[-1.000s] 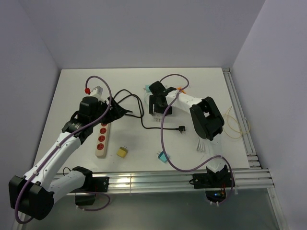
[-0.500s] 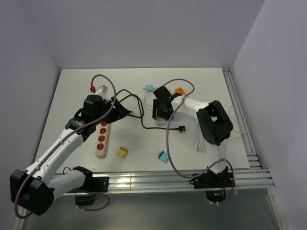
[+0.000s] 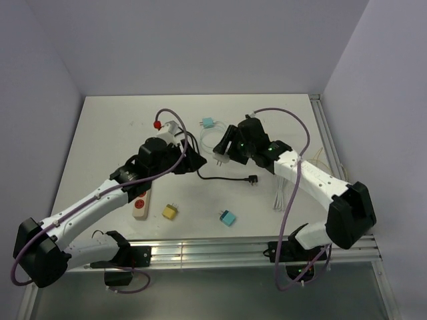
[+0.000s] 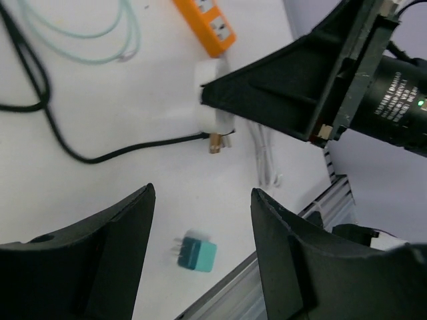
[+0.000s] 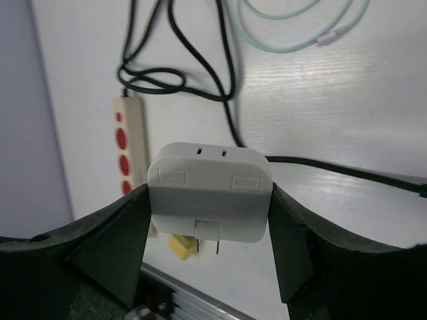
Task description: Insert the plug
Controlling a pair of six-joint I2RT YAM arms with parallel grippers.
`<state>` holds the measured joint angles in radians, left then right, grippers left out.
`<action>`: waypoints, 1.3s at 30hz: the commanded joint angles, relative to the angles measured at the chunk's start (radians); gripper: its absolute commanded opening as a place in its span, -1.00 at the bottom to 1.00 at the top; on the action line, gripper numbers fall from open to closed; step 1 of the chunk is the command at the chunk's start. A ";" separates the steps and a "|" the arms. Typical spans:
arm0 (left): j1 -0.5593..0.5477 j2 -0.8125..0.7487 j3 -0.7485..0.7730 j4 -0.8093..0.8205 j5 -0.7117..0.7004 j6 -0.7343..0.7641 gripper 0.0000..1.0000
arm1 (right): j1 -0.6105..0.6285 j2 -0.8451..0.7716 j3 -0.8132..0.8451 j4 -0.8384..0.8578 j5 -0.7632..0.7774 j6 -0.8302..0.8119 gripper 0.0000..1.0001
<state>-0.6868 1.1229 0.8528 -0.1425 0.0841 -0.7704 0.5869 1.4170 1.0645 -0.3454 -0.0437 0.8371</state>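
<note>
My right gripper point(image 3: 229, 148) is shut on a white adapter plug point(image 3: 221, 153) and holds it above the table, prongs pointing down. In the right wrist view the plug point(image 5: 209, 193) sits between the fingers point(image 5: 117, 247). The beige power strip with red sockets point(image 3: 139, 202) lies at the left, partly under my left arm; it also shows in the right wrist view point(image 5: 131, 143). My left gripper point(image 3: 192, 161) is open and empty, just left of the held plug. In the left wrist view the plug point(image 4: 209, 110) shows ahead of the open left gripper point(image 4: 200, 220).
A yellow plug point(image 3: 170, 211) and a teal plug point(image 3: 227, 218) lie near the front rail. Another teal plug point(image 3: 207, 123) lies at the back. A black cable point(image 3: 230, 178) runs across the middle. An orange strip point(image 4: 207, 23) and a white cable bundle point(image 3: 280, 197) lie on the right.
My right gripper has lifted the white plug off the table and the arm has stretched out. My left gripper has swung right, from over the power strip toward the middle.
</note>
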 commanded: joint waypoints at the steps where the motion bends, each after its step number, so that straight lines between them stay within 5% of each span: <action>1: -0.075 -0.031 -0.011 0.187 -0.125 -0.032 0.30 | 0.007 -0.093 -0.040 0.089 0.001 0.152 -0.60; 5: -0.161 -0.048 -0.035 0.254 -0.219 -0.047 0.32 | 0.010 -0.138 -0.060 0.121 -0.034 0.206 -0.60; 19: -0.181 0.049 0.014 0.256 -0.274 -0.069 0.27 | 0.060 -0.247 -0.086 0.152 -0.062 0.266 -0.52; 35: -0.181 0.048 0.026 0.253 -0.248 -0.069 -0.47 | 0.111 -0.244 -0.071 0.148 -0.051 0.238 -0.44; 36: -0.180 0.046 0.029 0.248 -0.250 -0.067 -0.59 | 0.114 -0.240 -0.066 0.149 -0.062 0.232 -0.32; 37: -0.180 0.046 0.031 0.245 -0.251 -0.067 -0.95 | 0.116 -0.239 -0.061 0.148 -0.070 0.221 -0.19; 39: -0.178 0.043 0.038 0.219 -0.256 -0.066 -0.99 | 0.116 -0.242 -0.054 0.134 -0.076 0.186 0.38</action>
<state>-0.8700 1.1770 0.8436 0.0814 -0.1543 -0.8482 0.6823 1.1992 0.9726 -0.2279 -0.0853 1.0725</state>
